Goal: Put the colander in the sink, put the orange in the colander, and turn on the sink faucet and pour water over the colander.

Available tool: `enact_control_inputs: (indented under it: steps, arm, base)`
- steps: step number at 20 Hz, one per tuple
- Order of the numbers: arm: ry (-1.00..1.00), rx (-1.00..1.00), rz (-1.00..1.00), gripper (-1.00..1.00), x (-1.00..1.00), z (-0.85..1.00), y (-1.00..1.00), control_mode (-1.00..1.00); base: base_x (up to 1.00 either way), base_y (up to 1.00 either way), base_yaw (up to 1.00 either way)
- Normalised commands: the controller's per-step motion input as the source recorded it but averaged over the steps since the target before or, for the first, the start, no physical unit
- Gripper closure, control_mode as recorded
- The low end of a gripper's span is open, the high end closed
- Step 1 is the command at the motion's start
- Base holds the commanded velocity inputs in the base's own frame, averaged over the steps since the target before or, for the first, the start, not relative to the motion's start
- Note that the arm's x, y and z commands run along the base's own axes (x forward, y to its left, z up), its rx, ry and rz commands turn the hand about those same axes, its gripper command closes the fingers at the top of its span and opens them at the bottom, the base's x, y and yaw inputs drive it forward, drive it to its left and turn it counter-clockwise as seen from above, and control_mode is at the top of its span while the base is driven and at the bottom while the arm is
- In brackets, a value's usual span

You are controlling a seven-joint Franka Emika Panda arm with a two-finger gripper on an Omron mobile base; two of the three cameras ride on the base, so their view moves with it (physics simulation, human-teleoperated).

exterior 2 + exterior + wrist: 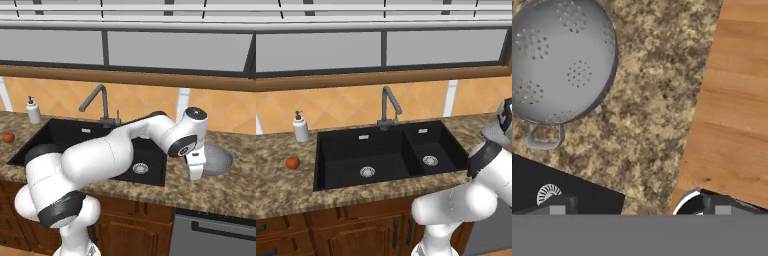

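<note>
The pale grey colander (220, 159) sits upright on the granite counter just right of the black double sink (65, 134); it also appears in the hand view as the colander (559, 60) with one loop handle toward the sink corner. My gripper (196, 172) hovers over the counter at the colander's near side, apart from it, jaws open and empty; in the hand view the gripper (637, 207) has bare granite between its tips. The orange (292, 162) lies on the counter left of the sink. The sink faucet (389, 106) stands behind the basins with no water running.
A white soap dispenser (300, 127) stands at the back left of the counter (286, 185). The counter's front edge and the grey dishwasher front lie below the gripper. My arm arches over the smaller right basin (430, 150).
</note>
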Motion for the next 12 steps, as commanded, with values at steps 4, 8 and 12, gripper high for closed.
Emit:
enact_control_inputs:
  steps: [4,8,12]
  arm:
    - [0.18,0.1,-0.05,-1.0,0.38,-0.2,-0.14,-1.0]
    - [0.14,0.06,-0.07,-1.0,0.36,-0.27,-0.19,-1.0]
    - [0.13,0.03,-0.1,-1.0,0.39,-0.32,-0.18,-1.0]
  base:
    - [0.0,0.0,0.0]
    - [0.0,0.0,0.0]
    - [0.0,0.0,0.0]
